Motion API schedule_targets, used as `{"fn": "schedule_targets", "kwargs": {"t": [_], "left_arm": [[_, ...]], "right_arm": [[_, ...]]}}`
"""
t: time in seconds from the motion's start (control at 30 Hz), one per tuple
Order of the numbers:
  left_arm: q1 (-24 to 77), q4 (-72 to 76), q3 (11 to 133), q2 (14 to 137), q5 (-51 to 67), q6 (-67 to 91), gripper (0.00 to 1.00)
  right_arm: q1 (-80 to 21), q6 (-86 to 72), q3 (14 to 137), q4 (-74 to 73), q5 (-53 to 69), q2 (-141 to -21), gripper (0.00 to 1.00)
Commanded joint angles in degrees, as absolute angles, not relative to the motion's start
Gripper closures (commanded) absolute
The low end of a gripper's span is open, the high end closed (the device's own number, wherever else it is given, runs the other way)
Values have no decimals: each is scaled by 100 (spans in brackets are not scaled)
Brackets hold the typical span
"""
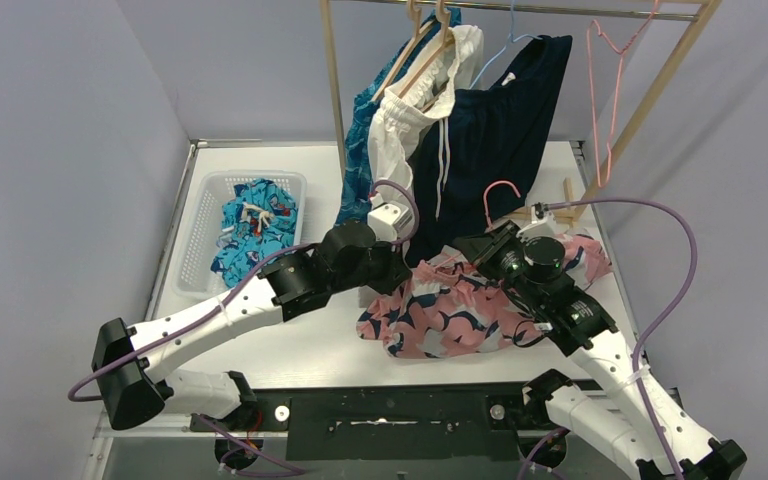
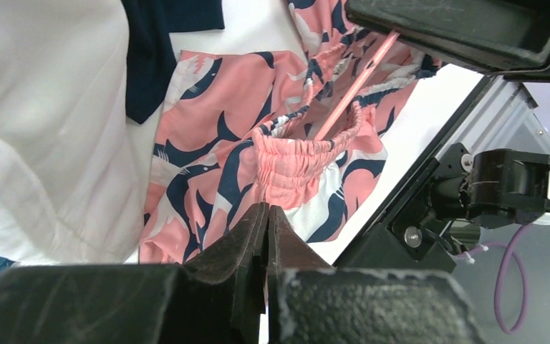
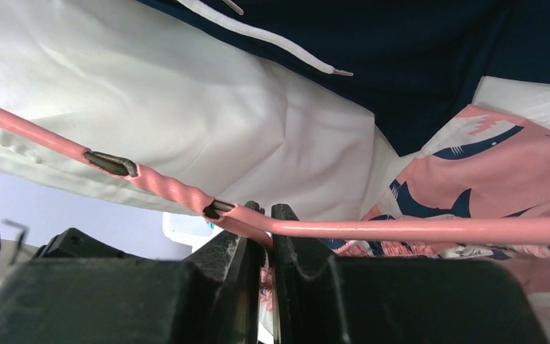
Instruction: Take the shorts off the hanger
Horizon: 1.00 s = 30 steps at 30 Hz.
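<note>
- at the left fingertips: left gripper (image 2: 266, 215) has its fingers pressed together against the pink-and-navy floral shorts (image 2: 208, 143), just below the gathered waistband (image 2: 301, 147). can't tell whether any cloth is actually caught between them.
- right gripper (image 3: 259, 218) pinches the pink hanger (image 3: 401, 229) on its wire, beside the twisted neck. probably there to anchor the hanger while the other arm drags the cloth off.
- hanger wire runs into the waistband, so this pair isn't free yet. most of it lies heaped on the table (image 1: 300, 350) between the two arms.
- judgement: gripping near the elastic makes sense, since that's the edge that has to slide over the wire end.
- tight side: white shorts (image 2: 43, 122) and navy shorts (image 3: 415, 64) hang off the rack (image 1: 332, 90) just behind both wrists. a pull toward them risks a snag.
- open room looks to be toward the near table edge, and to the left, where the basket (image 1: 195, 240) holds the teal shorts (image 1: 255, 225).
- right side is tighter, with the slanted rack leg and the table's right edge close by.
</note>
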<state>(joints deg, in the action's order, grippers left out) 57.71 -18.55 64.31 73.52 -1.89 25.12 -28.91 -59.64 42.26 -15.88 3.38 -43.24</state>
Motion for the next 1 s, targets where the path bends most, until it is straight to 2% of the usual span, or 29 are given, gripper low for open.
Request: {"fn": "schedule_targets", "kwargs": {"t": [0.0,0.23,0.3,0.37,0.4,0.5,0.57,0.67,0.7,0.97], "left_arm": [[5774,-1746,6424,7111,-479,2479,100],[5759,-1379,6406,6998,14,2395,98],[5757,-1288,6445,7104,366,2344,79],[5757,-1233,6451,7211,515,2342,68],[5761,-1254,6470,7268,535,2346,65],[5752,-1475,6600,7502,351,2339,64],[5748,-1644,6740,7637,324,2277,68],[5761,-1851,6821,7704,183,2199,95],[5764,-1872,6795,7662,54,2208,100],[5605,-1831,6381,7078,-750,2268,100]], "right_arm": [[-2761,-6015,4316,-1054,444,-4163,100],[-2552,-6082,4293,-877,677,-4230,100],[-2543,-6075,4291,-870,743,-4246,100],[-2542,-6064,4302,-898,743,-4234,100],[-2528,-6058,4298,-911,734,-4214,100],[-2491,-6030,4336,-964,712,-4165,100],[-2475,-6023,4398,-1013,724,-4159,100],[-2457,-5968,4498,-1071,747,-4174,100],[-2448,-5941,4526,-1103,737,-4182,100],[-2416,-5822,4648,-1219,572,-4239,100]]}}
